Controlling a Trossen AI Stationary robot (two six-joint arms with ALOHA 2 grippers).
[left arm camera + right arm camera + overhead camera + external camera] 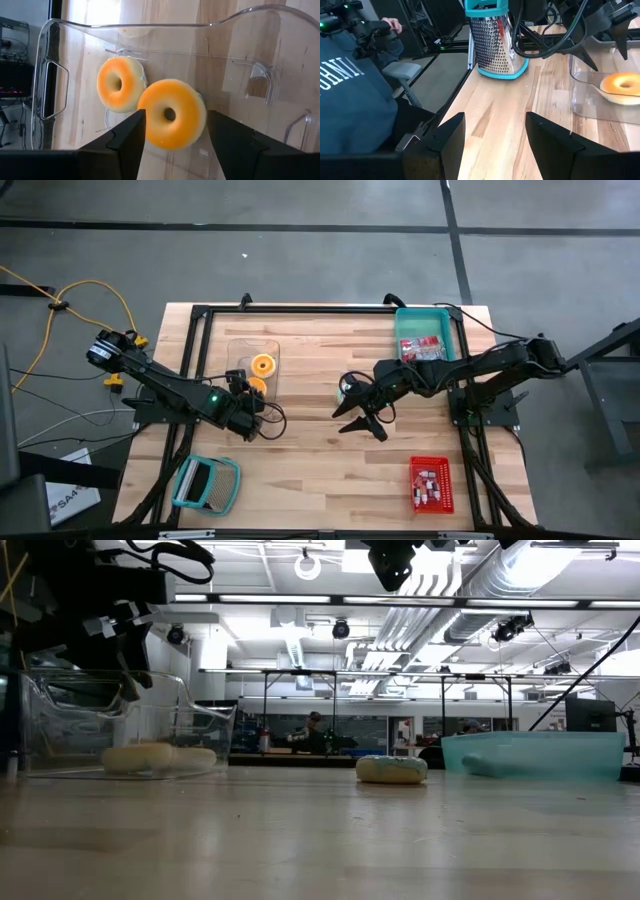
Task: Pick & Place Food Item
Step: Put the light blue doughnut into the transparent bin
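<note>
- The pale wooden surface [320, 450] sits on a grey floor [300, 240]; the low view looks into a workshop hall with ceiling lights and ducts
- Clear plastic tray [252, 360] left of centre in the high view, holding two orange-iced donuts [172, 114]
- Left gripper [250, 395] at the tray's lower edge; jaws half open, gripping nothing, one donut between them
- Right gripper [362, 423] at mid-frame, jaws apart and empty; a green-iced donut [391, 769] lies beside it
- Teal bin [428, 332] upper right; red basket [432, 484] lower right; grater [207, 483] lower left
- A seated person's blue sleeve [350, 105] in the right wrist view
</note>
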